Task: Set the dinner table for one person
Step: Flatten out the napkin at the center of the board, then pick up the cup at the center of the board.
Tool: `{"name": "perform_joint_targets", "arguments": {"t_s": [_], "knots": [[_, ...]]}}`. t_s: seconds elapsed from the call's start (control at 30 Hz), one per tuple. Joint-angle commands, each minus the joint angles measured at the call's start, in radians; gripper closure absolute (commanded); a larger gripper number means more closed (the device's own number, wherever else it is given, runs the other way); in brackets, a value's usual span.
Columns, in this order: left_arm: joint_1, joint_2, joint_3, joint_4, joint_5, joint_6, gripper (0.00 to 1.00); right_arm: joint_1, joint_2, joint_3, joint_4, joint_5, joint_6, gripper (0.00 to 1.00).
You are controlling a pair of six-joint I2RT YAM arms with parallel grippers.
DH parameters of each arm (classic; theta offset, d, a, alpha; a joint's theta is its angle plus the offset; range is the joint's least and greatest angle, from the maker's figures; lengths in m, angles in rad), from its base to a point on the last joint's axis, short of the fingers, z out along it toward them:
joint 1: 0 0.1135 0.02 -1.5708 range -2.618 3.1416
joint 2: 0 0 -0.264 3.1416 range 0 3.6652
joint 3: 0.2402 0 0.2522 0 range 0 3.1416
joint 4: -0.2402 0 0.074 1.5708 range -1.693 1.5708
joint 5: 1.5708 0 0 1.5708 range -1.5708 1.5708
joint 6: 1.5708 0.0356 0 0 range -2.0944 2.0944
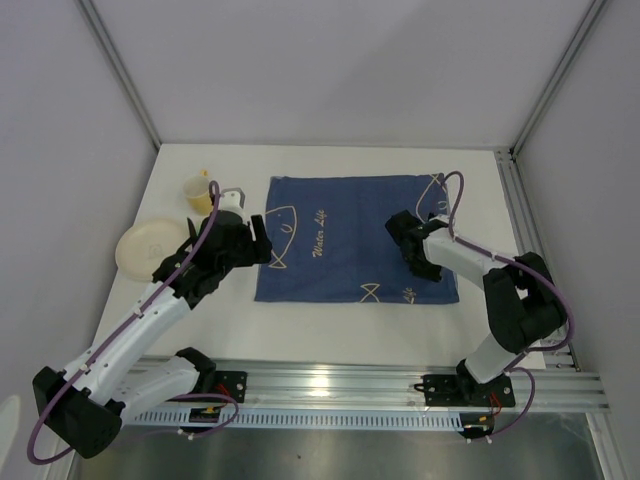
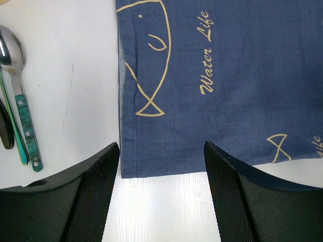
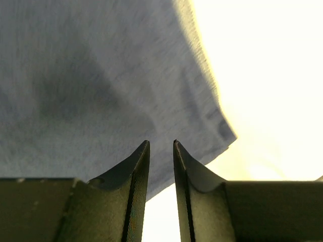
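Left end effector point(image 2: 161, 151) is hanging released, its fingers high above the table by the left edge of a dark blue fish-print cloth point(image 1: 350, 220). Right end effector point(image 3: 161, 146) is hovering narrowly parted, gripping nothing, above the cloth's right side. The white dinner table point(image 1: 330, 330) is lying beneath everything, showing bare margins around the cloth. A spoon point(image 2: 12, 50), plate point(image 1: 150, 248) and yellow cup point(image 1: 198, 192) are sitting left of the cloth.

White arms point(image 1: 140, 320), black joints point(image 1: 520, 310), seemingly purple cables point(image 1: 461, 185).
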Motion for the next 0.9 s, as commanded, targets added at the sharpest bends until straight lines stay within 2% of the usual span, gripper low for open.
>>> {"name": "perform_joint_targets", "arguments": {"t_s": [0.0, 0.07, 0.13, 0.3, 0.6, 0.87], "knots": [[-0.008, -0.016, -0.004, 0.021, 0.015, -0.016, 0.28, -0.048, -0.014, 0.029, 0.008, 0.071, 0.024, 0.71], [-0.010, -0.017, -0.005, 0.021, 0.015, -0.016, 0.28, -0.067, 0.017, 0.063, 0.008, 0.094, 0.021, 0.68], [-0.010, -0.019, -0.005, 0.023, 0.018, -0.014, 0.28, -0.090, 0.071, 0.088, 0.008, 0.091, 0.016, 0.61], [-0.013, -0.020, -0.008, 0.021, 0.015, -0.013, 0.28, -0.121, 0.155, 0.140, 0.030, 0.087, 0.011, 0.55], [-0.014, -0.019, -0.011, 0.021, 0.004, -0.003, 0.27, -0.199, 0.212, 0.132, 0.077, 0.057, -0.024, 0.57], [-0.014, -0.008, -0.013, 0.019, -0.007, -0.002, 0.27, -0.228, 0.257, 0.152, -0.048, 0.168, 0.118, 0.57]]}}
